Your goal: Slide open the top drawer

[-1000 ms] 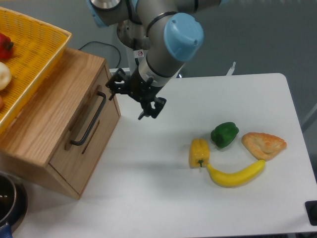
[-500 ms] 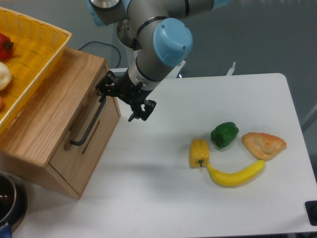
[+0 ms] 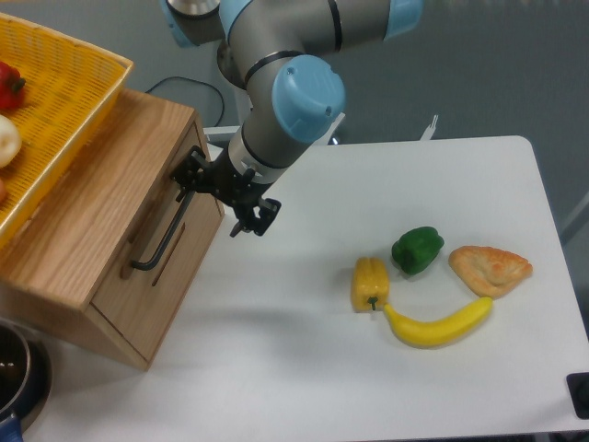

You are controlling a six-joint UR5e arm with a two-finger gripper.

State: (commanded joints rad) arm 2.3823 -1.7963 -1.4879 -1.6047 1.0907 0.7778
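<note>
Moving left since earlier, the gripper [image 3: 224, 189] now sits spread at the top drawer [image 3: 175, 235] by its black handle [image 3: 166, 230], ready to pull.

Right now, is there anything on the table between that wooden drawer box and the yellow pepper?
In the fixed camera view, only bare white table separates the top drawer from the yellow pepper.
</note>
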